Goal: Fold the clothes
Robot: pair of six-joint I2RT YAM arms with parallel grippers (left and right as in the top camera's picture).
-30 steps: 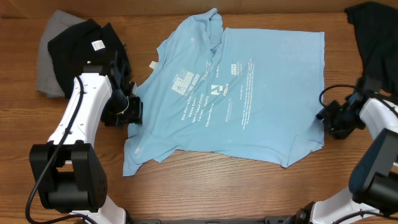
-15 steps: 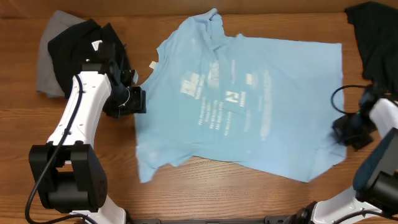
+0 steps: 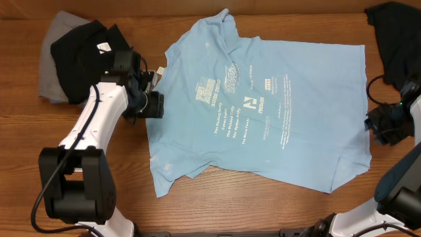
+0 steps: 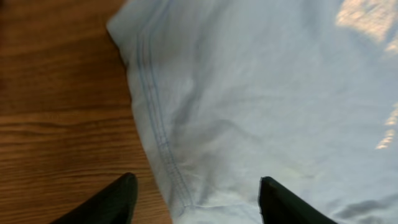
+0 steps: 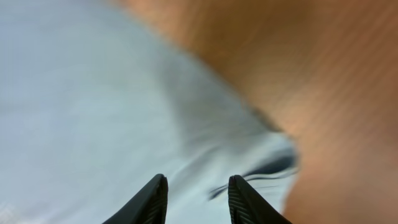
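From overhead, the light blue T-shirt (image 3: 263, 112) lies spread flat across the middle of the wooden counter (image 3: 263, 204), its lettering facing up and its collar toward the left. The left pincer (image 3: 158, 105) sits at the shirt's left edge, beside the sleeve. The right pincer (image 3: 376, 125) is just off the shirt's right edge. A black garment (image 3: 79, 43) with a white tag (image 3: 103, 47) lies heaped on a grey garment (image 3: 49, 72) at the far left. A dark garment (image 3: 395, 39) lies in the far right corner.

In the left wrist view, the left pincer (image 4: 198, 186) is spread wide. The shirt's stitched hem (image 4: 163, 143) runs down between its two fingers, with bare wood to the left, and nothing is pinched.

The right wrist view is blurred. The right pincer (image 5: 198, 186) has its fingers apart with a narrow gap between them. Blue cloth lies below and to the left, and wood to the right. Cloth shows between the tips.
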